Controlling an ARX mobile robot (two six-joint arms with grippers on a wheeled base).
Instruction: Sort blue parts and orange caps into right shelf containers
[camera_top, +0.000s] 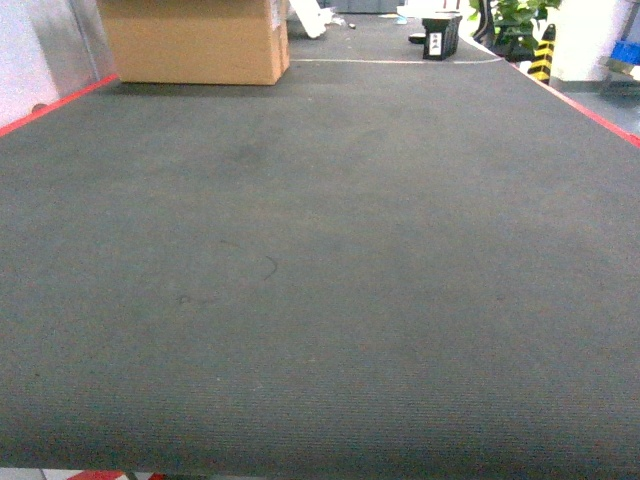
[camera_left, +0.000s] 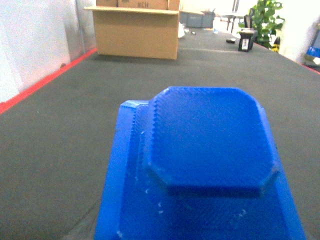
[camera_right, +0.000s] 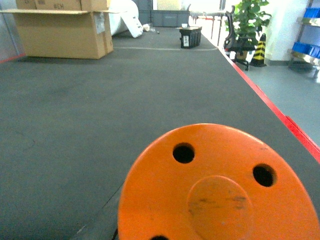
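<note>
Dark grey ribbed carpet (camera_top: 320, 280) fills the head view, bordered by a red line (camera_top: 55, 105) on the far left and another along the far right. A brown cardboard box (camera_top: 195, 40) stands at the far left of the carpet. A small black crate (camera_top: 441, 37) with a white label sits far off, right of centre, with a green potted plant (camera_top: 520, 22) and a yellow-and-black striped post (camera_top: 542, 52) beyond it to the right. Neither arm nor gripper shows in the head view.

Left wrist view: a blue part (camera_left: 210, 150) fills the near lower frame, very close to the lens. It has a raised octagonal block with a finely textured top, sitting on a wider flat blue base. The left gripper's fingers are not visible; it is most likely clamped on the part. The part appears above the carpet, cardboard box far behind on the left.

Right wrist view: an orange cap (camera_right: 215, 185) takes up the near lower frame, a round disc face with small dark holes and a circular central boss bearing scuff marks. The right gripper's fingers are hidden too; it is most likely clamped on the cap. Blue shelf containers (camera_right: 306, 49) show at the far right edge, on a shelf past the red border, well apart from the cap
</note>
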